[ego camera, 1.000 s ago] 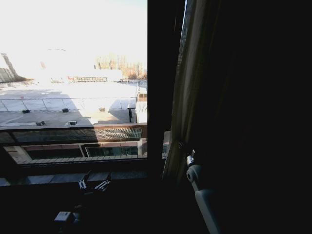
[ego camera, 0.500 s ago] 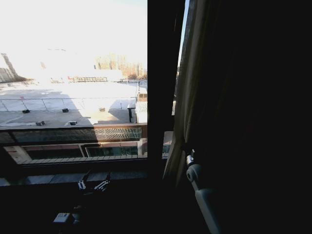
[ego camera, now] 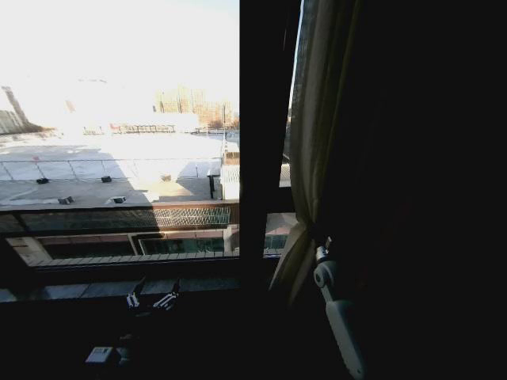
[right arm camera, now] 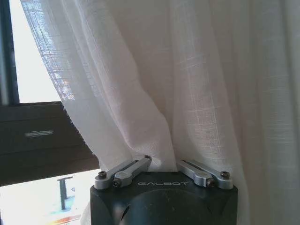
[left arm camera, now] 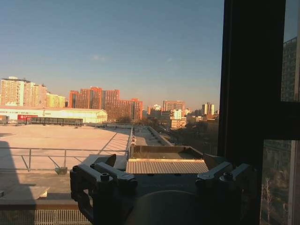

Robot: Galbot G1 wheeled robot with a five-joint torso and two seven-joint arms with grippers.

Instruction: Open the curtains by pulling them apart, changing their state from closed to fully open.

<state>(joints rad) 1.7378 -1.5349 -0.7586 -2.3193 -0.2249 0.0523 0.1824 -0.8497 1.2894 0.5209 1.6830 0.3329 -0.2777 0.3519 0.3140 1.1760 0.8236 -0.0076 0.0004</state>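
A sheer white pleated curtain point(ego camera: 311, 119) hangs right of the middle window bar, its lower folds bunched at waist height. My right gripper point(ego camera: 322, 252) is shut on that bunch; the right wrist view shows the curtain point(right arm camera: 187, 70) pinched between the closed fingers of the right gripper point(right arm camera: 163, 162). A strip of window shows between the bar and the curtain's edge. My left gripper point(ego camera: 152, 299) rests low by the windowsill, away from the fabric. In the left wrist view the left gripper point(left arm camera: 161, 164) is open with nothing in it, facing the bare glass.
A dark vertical window frame bar point(ego camera: 265, 134) stands just left of the held curtain and also shows as the dark frame point(left arm camera: 253, 93) in the left wrist view. The windowsill point(ego camera: 79, 286) runs along the bottom. Rooftops and buildings lie beyond the glass. The room to the right is dark.
My right gripper has moved to the right with the curtain's edge in it. The strip of window beside the frame bar has widened. The left arm has stayed put.
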